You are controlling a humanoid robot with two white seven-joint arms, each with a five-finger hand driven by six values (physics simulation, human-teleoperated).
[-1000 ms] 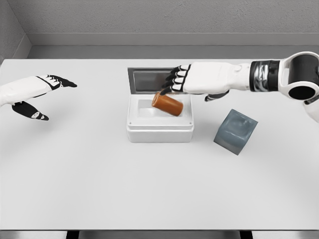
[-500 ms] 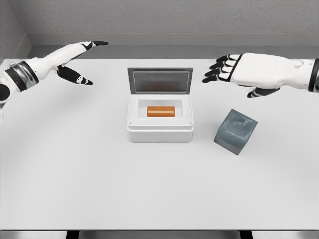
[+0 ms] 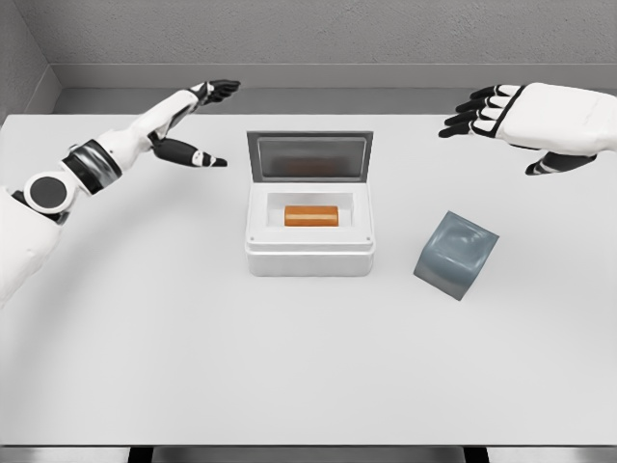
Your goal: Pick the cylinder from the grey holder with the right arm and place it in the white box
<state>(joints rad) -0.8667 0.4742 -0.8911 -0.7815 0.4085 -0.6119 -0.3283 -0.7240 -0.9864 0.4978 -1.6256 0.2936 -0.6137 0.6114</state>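
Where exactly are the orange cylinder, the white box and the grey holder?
orange cylinder (image 3: 311,215), head view, middle of its side.
white box (image 3: 308,258), head view, front wall.
grey holder (image 3: 455,255), head view, front face.

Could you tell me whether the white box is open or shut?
Open: the white box has its lid raised behind, exposing the orange cylinder inside.

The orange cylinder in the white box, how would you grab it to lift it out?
Probably from straight above. The orange cylinder lies flat on its side inside the white box, its ends pointing left and right, with walls all around. Fingers would pinch the middle of its round body, one on the far side and one on the near side, where a little room shows.
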